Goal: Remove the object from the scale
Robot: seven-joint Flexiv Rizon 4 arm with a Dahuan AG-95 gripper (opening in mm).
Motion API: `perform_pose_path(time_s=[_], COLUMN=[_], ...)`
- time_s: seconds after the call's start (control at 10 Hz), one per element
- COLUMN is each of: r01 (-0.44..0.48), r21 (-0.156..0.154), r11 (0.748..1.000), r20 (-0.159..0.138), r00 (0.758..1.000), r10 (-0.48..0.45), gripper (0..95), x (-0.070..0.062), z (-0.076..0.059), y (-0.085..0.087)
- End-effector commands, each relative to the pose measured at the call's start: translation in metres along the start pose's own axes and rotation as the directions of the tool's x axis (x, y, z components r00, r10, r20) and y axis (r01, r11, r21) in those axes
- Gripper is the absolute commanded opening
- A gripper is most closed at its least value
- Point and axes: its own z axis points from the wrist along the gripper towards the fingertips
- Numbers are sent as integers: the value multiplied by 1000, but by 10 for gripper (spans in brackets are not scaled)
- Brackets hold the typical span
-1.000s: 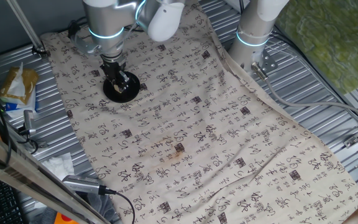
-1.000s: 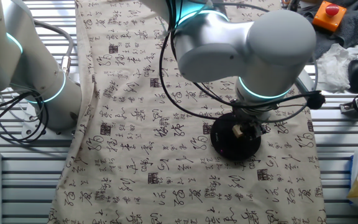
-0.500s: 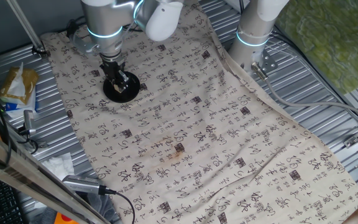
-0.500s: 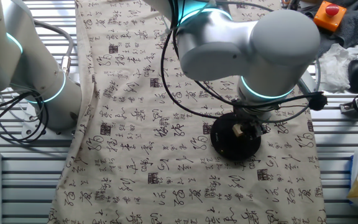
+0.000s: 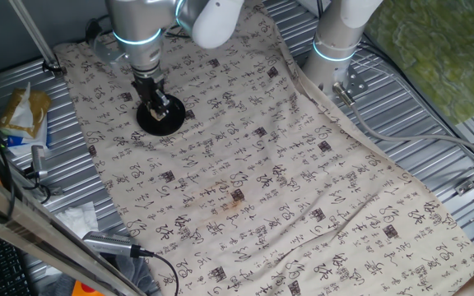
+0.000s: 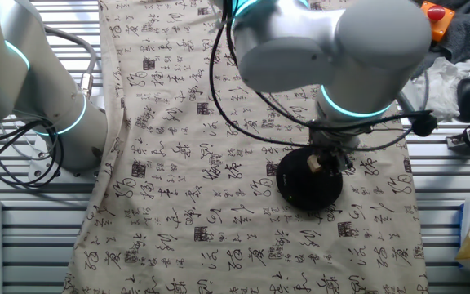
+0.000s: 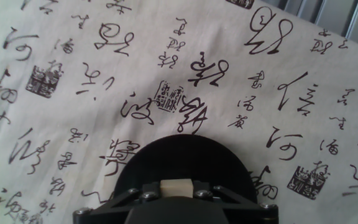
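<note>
- The gripper [image 7: 176, 193] is pinching the wooden block [image 7: 176, 186] between its two fingers, one on each side, as the hand view is showing.
- The block is sitting directly between the fingertips, above the black scale [image 7: 188, 165]; I cannot tell whether it is touching the disc or already clear of it.
- The block is looking nearly cubic, so no long axis matters; the coming move is, I judge, a straight lift upward.
- In the other fixed view the block [image 6: 314, 163] is appearing over the far part of the scale [image 6: 308, 184], on the right side of the printed cloth [image 6: 219, 163].
- In one fixed view the gripper [image 5: 156, 105] is partly hiding the block, and the scale [image 5: 160, 120] is partly covered.
</note>
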Motion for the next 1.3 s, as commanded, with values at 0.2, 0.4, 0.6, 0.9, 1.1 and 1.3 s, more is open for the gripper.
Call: perform_pose_path(time_s=[0.2, 0.4, 0.6, 0.9, 1.1, 1.3], r01=[-58, -88, -112, -143, -155, -171], r21=[-1, -5, -7, -15, -16, -17], r11=[998, 996, 994, 990, 988, 985], r20=[3, 5, 6, 10, 19, 25], r00=[998, 996, 994, 990, 988, 985], r10=[58, 88, 112, 143, 155, 171], gripper=[0, 0, 0, 0, 0, 0], x=[-12, -16, -20, -23, -25, -27], z=[-4, -5, -5, -4, -2, 2], y=[19, 34, 47, 67, 77, 89])
